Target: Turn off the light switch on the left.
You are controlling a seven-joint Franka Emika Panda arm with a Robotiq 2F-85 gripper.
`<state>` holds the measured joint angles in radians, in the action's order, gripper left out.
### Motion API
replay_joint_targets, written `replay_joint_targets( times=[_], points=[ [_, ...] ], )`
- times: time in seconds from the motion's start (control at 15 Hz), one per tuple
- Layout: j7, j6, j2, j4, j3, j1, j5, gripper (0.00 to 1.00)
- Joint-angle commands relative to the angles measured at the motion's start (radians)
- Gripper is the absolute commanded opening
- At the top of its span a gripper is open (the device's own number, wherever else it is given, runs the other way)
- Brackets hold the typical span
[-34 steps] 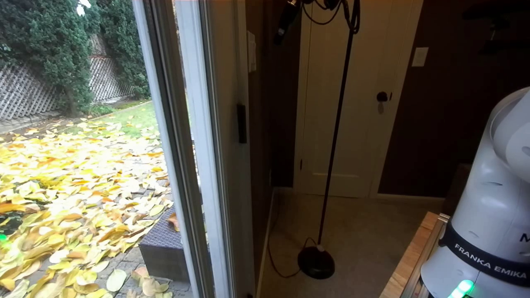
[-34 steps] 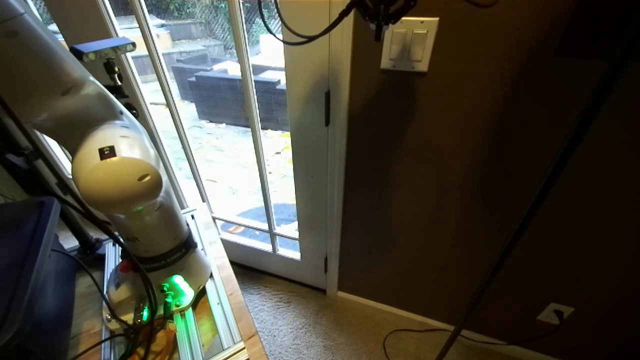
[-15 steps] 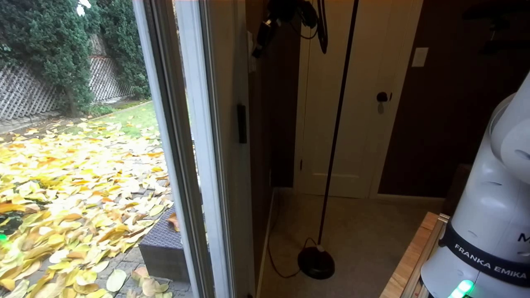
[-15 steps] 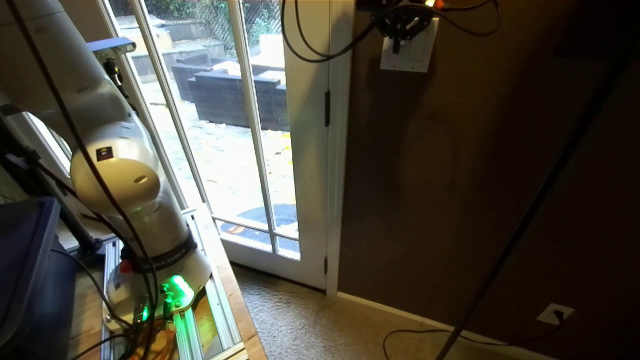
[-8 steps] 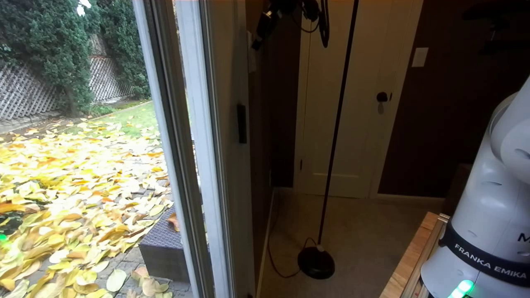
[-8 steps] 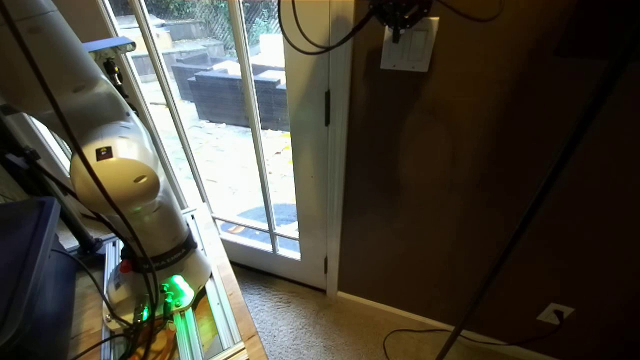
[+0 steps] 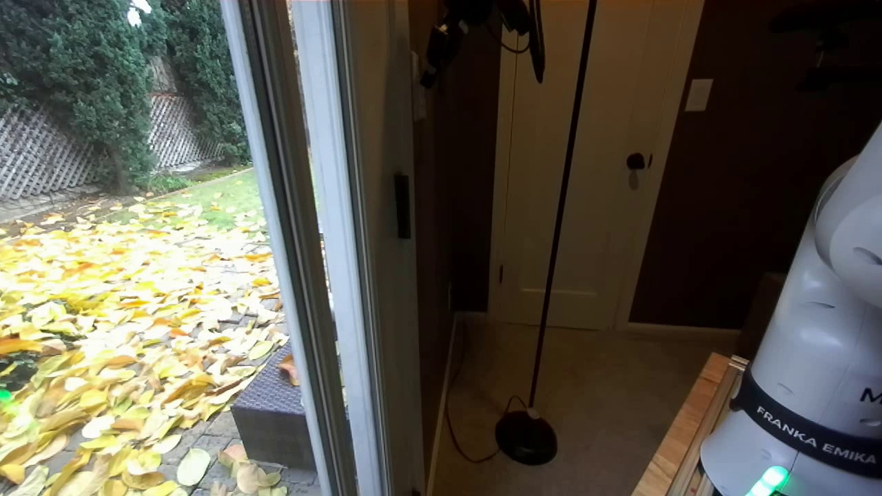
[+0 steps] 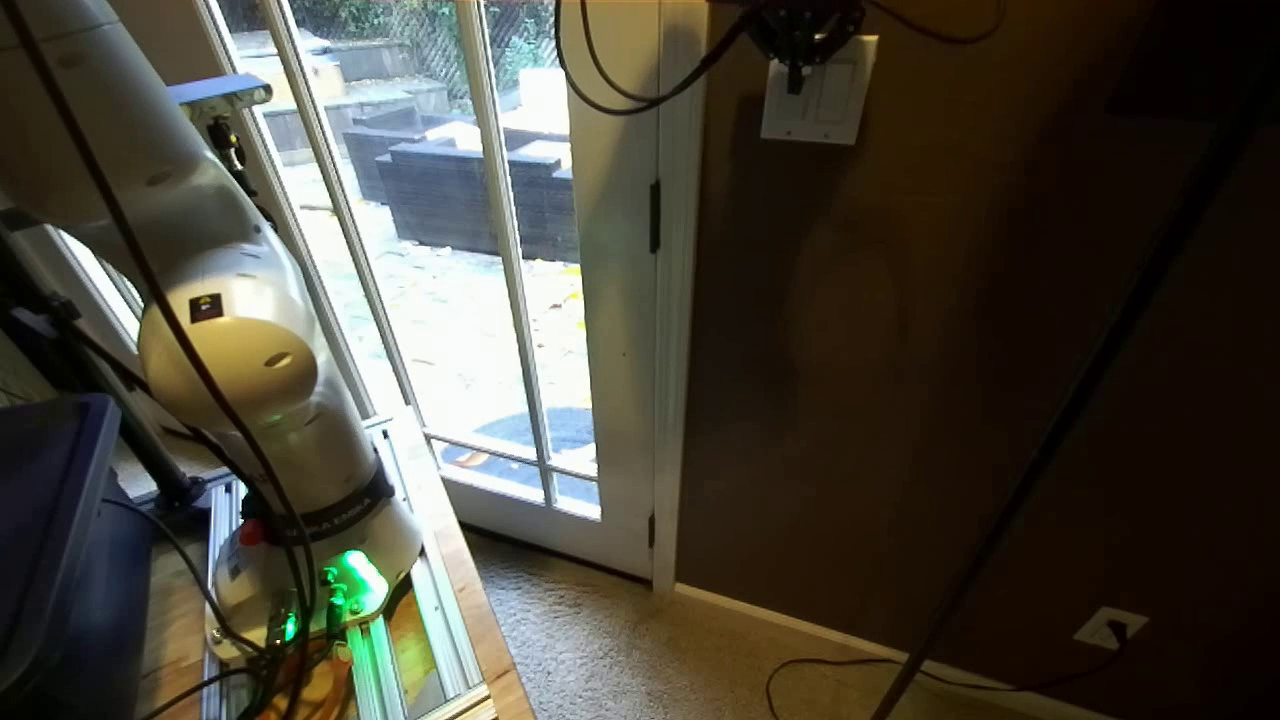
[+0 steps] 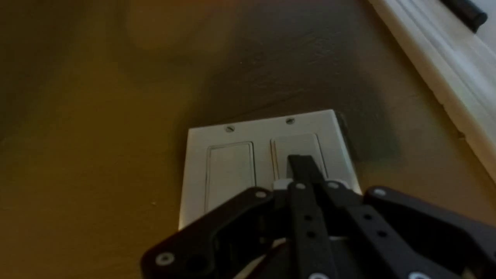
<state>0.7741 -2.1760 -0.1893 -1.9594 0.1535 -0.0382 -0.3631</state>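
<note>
While the black gripper (image 9: 304, 162) is holding its jaws together, its tip is overlapping the light switch (image 9: 297, 144) nearer the door frame (image 8: 678, 350), contact being unclear, a second switch (image 9: 230, 170) is sitting alongside, one white plate (image 9: 195, 174) is framing both, brown wall (image 8: 820, 380) is surrounding it.

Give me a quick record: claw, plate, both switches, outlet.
Claw: shut, tip in front of left switch; contact unclear
Plate: white, holds two switches
Left switch: nearer the door; right-hand in wrist view; on or off not readable
Right switch: tip not over it
Outlet: low on wall, cord plugged in
</note>
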Motion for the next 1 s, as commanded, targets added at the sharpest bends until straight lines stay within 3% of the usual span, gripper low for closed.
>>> replay_joint_targets(
  times=[0.0,0.07,0.13,0.33,0.53,0.67,0.8,0.93],
  points=[
    [-0.232,0.008,-0.010,-0.001,-0.051,0.048,0.192,0.00],
    [-0.292,0.040,-0.036,-0.013,-0.054,0.058,0.249,0.26],
    [-0.348,0.083,-0.051,-0.015,-0.056,0.066,0.298,0.27],
    [-0.470,0.256,-0.114,-0.035,-0.053,0.085,0.378,0.46],
    [-0.483,0.382,-0.196,-0.091,-0.026,0.085,0.302,0.68],
    [-0.517,0.390,-0.252,-0.148,-0.014,0.085,0.253,0.80],
    [-0.568,0.311,-0.330,-0.237,-0.013,0.091,0.218,0.95],
    [-0.617,0.209,-0.407,-0.327,-0.024,0.104,0.214,1.00]
  ],
)
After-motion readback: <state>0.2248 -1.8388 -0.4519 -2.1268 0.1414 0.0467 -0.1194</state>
